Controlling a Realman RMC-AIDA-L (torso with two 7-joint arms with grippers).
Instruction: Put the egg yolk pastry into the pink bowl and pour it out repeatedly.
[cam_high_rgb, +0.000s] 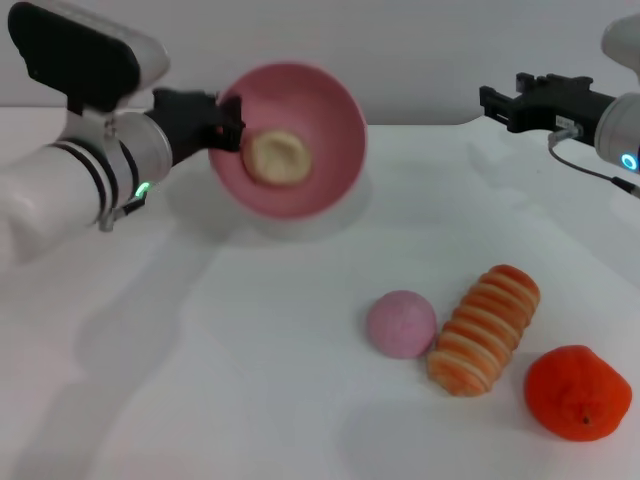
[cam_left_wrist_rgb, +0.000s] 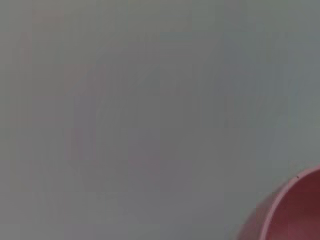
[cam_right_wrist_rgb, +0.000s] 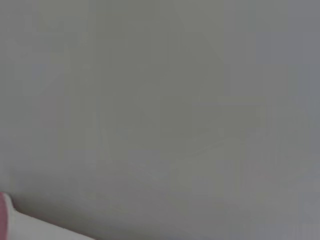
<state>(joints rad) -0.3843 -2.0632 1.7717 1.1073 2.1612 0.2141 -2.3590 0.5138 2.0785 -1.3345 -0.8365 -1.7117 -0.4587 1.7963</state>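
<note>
Left gripper (cam_high_rgb: 226, 128) clamped on tilted pink bowl (cam_high_rgb: 330, 110) holding egg yolk pastry (cam_high_rgb: 277, 157), right gripper (cam_high_rgb: 492, 103) far right, jaws unclear, pink ball (cam_high_rgb: 401, 323), striped bread (cam_high_rgb: 484, 328), orange (cam_high_rgb: 578, 391) near right, left wrist view only bowl rim.

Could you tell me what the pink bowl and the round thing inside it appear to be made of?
The pink bowl, held tilted off the table by the left end effector, looks like smooth, thin-walled plastic with a faint sheen. The egg yolk pastry inside looks matte, pale cream and slightly lumpy with a dimple, like baked dough or a soft foam replica; the head view cannot settle which.
</note>
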